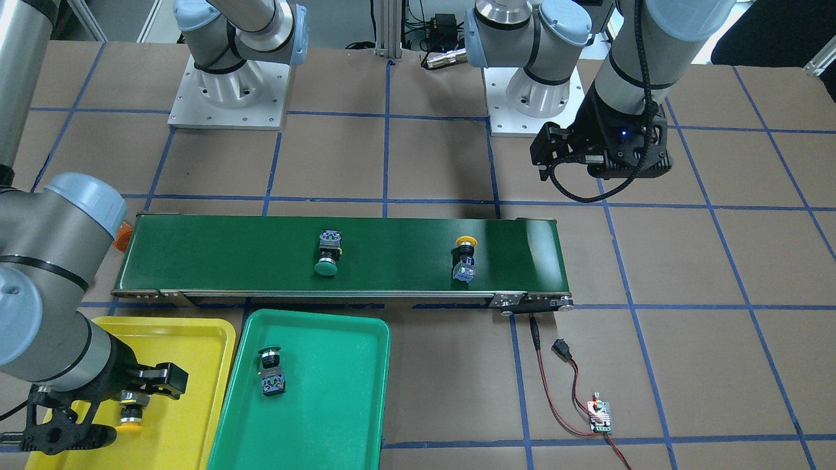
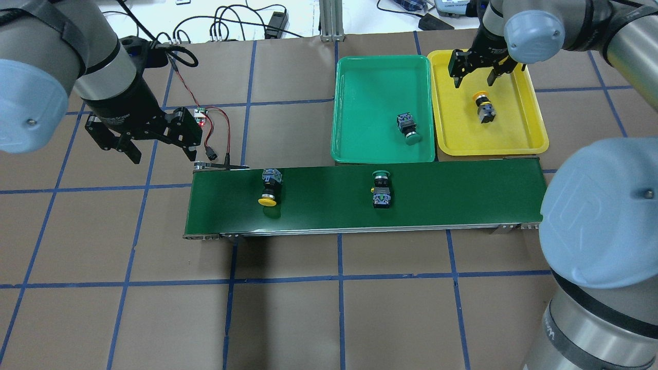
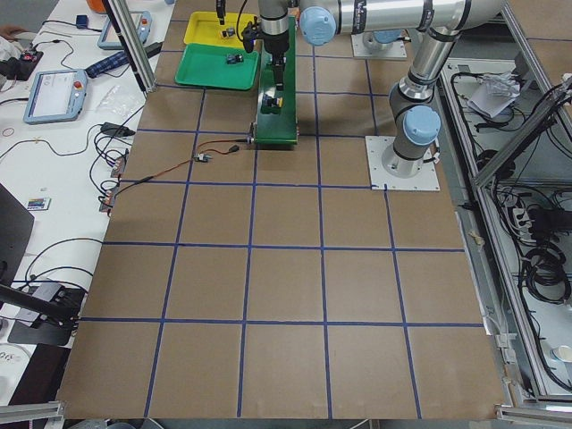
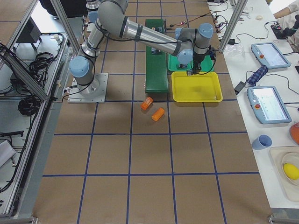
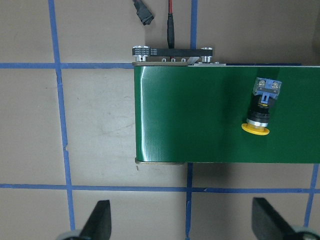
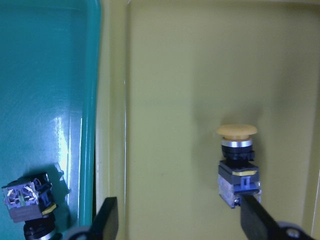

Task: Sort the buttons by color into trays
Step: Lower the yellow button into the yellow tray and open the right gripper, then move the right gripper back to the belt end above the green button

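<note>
Left gripper [image 2: 162,153], fingers spread and empty, hangs over the brown table [image 2: 288,318] just off one end of the conveyor belt [image 2: 462,195]. Blue tape lines [image 2: 339,280] cut that table into squares.

On the belt you have a yellow button [image 2: 270,189] nearer that gripper and a green button [image 2: 381,189] near the middle. The two lie on their sides, well apart.

Past the belt, two trays sit just beside each other. The green tray [image 2: 370,103] holds a second green button [image 2: 407,127], and the yellow tray [image 2: 519,139] holds a second yellow button [image 2: 482,107].

Right gripper [image 2: 474,81] hovers over the yellow tray, released, with that button lying loose on the tray floor below. A small circuit board [image 2: 200,117] with red and black wires lies beyond the left gripper, and cables [image 2: 241,25] trail across a white surface past the table's far edge.

The right side view gives you what the overhead camera hides behind the right arm: two orange cylinders [image 4: 146,103] on the table off the belt's other end. It also shows a white bench [image 4: 280,140] carrying tablets [image 4: 267,103].
</note>
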